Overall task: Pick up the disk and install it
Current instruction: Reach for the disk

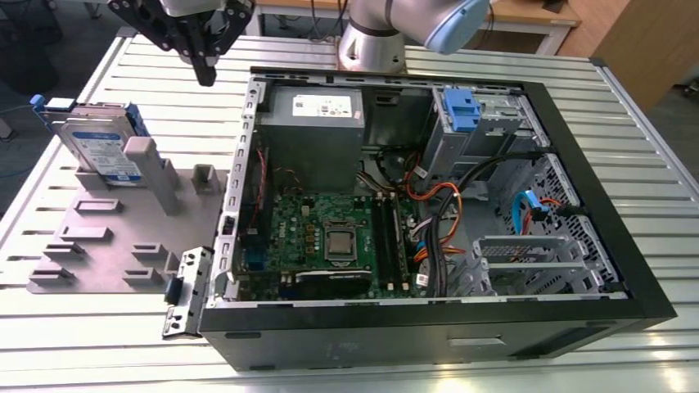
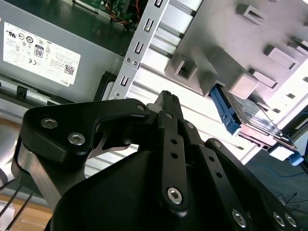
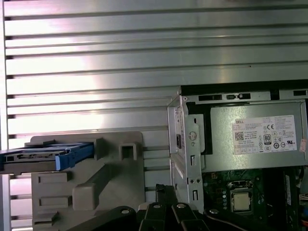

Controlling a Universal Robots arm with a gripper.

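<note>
The pincer (image 1: pixel 205 75) hangs with fingers together and holds nothing. Below it, on the side away from the open computer case (image 1: pixel 611 246), the disk (image 1: pixel 101 151) stands on edge in a grey holder (image 1: pixel 98 246). This looks like the approach; gripping calls for parted fingers.

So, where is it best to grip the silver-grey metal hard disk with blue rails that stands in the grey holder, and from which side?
Probably the upper part, pinched across its two flat faces, coming from above. The silver-grey metal hard disk stands on edge in the flat grey holder. The holder's posts stand against the disk's lower part, while its top edge is free.
</note>
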